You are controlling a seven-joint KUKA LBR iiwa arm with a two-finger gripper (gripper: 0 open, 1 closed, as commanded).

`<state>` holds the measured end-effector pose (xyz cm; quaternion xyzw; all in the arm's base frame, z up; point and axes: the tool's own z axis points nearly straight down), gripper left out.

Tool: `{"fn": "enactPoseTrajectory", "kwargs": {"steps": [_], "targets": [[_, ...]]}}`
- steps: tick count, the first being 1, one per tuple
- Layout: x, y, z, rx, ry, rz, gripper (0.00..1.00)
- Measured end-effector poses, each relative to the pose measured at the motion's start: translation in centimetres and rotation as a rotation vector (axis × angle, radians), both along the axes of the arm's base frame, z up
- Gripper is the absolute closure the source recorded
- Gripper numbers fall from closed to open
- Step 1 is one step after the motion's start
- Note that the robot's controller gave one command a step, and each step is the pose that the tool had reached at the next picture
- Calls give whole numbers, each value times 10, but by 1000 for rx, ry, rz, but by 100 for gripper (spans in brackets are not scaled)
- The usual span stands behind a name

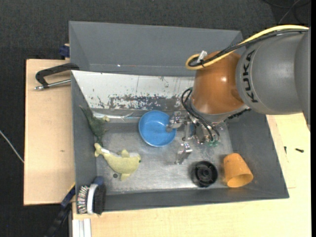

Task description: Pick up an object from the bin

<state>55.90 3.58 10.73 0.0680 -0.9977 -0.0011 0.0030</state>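
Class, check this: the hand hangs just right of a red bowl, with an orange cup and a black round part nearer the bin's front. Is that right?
Not quite: the camera view shows the bowl is blue, not red. The rest holds: the hand hangs just right of it, with the orange cup and black round part nearer the front of the bin.
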Motion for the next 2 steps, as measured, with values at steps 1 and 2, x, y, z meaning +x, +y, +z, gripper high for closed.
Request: {"fn": "enactPoseTrajectory", "kwargs": {"steps": [1, 2], "targets": [[2, -1, 4, -1, -7, -3, 100], [3, 29, 106, 0, -19, 256, 100]]}}
